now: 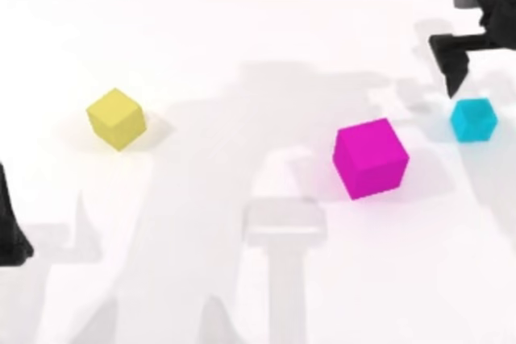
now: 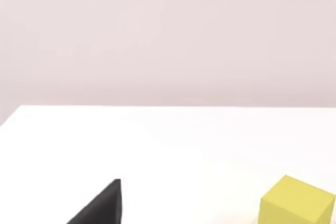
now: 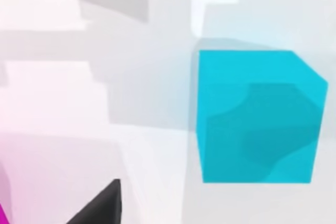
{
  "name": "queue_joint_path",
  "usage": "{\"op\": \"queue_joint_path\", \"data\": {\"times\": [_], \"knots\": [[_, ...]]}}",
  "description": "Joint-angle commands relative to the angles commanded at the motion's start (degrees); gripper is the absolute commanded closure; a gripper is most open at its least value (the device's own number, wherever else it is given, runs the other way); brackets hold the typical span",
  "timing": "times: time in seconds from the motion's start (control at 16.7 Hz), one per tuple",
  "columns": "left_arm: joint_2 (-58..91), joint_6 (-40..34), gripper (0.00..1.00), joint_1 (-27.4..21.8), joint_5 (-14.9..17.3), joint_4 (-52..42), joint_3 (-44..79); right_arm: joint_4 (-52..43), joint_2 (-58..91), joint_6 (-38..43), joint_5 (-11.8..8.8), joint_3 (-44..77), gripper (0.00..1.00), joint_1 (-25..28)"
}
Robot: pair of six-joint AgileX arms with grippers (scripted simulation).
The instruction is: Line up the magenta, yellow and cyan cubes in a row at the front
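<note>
One right claw (image 1: 461,66) hangs near the tabletop's (image 1: 242,54) far right corner, just behind the cyan cube (image 1: 473,118) and holding nothing; I cannot tell how wide its fingers stand. To grip well, I judge it should centre over the cube and square up to its faces before descending. The left claw (image 1: 10,223) idles at the left edge. Three cubes: one cyan, one magenta cube (image 1: 370,157) near it, one yellow cube (image 1: 117,118) well apart, left.

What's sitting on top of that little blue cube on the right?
Nothing rests on the cyan cube; its top face is bare. The right gripper hangs just behind it, casting a shadow across the cube in the right wrist view. The face touching the table is hidden.
</note>
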Motion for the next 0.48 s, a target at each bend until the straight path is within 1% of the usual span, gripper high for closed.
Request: {"op": "queue_joint_path", "data": {"times": [0.18,0.36,0.48], "knots": [[0.0,0.0,0.0,0.0,0.0,0.0,0.0,4.06,0.81,-0.07,0.0,-3.58,0.0,0.21],[0.0,0.0,0.0,0.0,0.0,0.0,0.0,12.25,2.4,0.06,0.02,-9.22,0.0,0.3],[0.0,0.0,0.0,0.0,0.0,0.0,0.0,16.08,3.34,0.14,0.03,-12.39,0.0,0.36]]}}
